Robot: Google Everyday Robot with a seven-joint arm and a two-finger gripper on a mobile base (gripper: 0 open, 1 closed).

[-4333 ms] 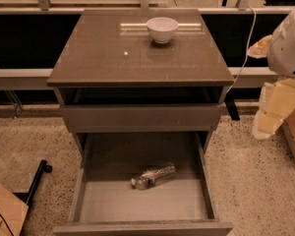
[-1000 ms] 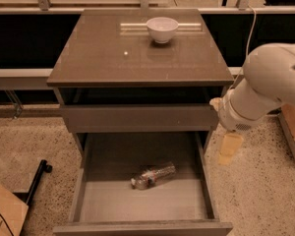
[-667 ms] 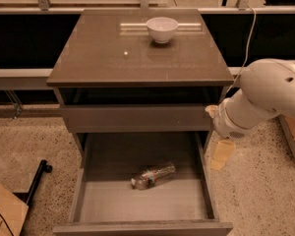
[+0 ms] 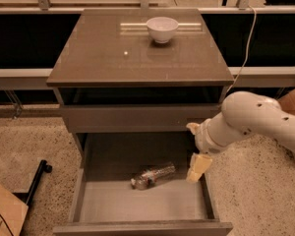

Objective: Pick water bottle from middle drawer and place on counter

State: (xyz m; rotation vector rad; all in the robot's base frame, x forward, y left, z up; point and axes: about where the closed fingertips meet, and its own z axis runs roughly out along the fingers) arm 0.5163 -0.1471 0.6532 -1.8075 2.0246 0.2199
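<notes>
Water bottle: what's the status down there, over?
Claw hangs at right side of open middle drawer. Water bottle lies on its side on the drawer floor, apart from claw. Nothing between them.

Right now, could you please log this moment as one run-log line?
gripper: at right edge of middle drawer | water bottle: lying on its floor | white bowl: on counter

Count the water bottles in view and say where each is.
1. The water bottle lies on its side in the middle drawer, left of the gripper by the drawer's right wall. The cabinet's inside could hide more.
</notes>
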